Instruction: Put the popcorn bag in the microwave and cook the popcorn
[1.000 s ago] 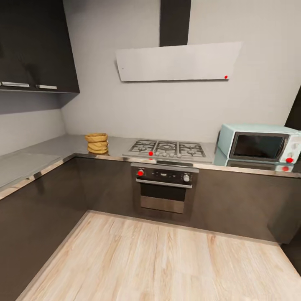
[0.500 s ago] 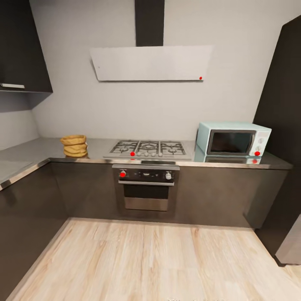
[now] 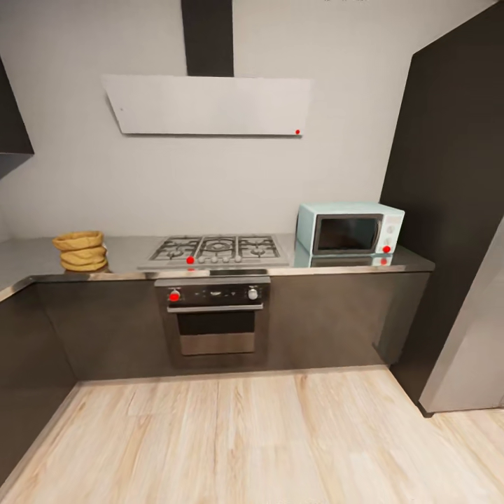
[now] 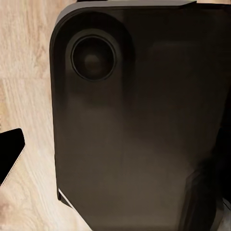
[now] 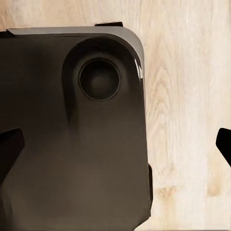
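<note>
The head view looks across a kitchen at the countertop (image 3: 126,253), a grey metal worktop over dark cabinets (image 3: 336,315). The popcorn bag (image 3: 81,250) sits upright on the worktop, a squat tan crumpled sack with a rolled rim, well apart from both grippers. Its mouth is not turned enough toward the camera to tell what is inside. The microwave (image 3: 350,227), pale mint-blue with its dark glass door closed, stands on the same worktop at the far end from the bag, with the gas hob (image 3: 215,250) between them and the built-in oven (image 3: 213,315) under the hob. A pale range hood (image 3: 206,105) hangs on the wall above. In the left wrist view a dark fingertip (image 4: 10,154) shows over the wooden floor (image 4: 24,72), beside the robot's dark base (image 4: 139,125). In the right wrist view two dark fingertips (image 5: 9,144) stand far apart, so the right gripper (image 5: 118,144) is spread. Whether the left one is spread or pressed together cannot be told.
</note>
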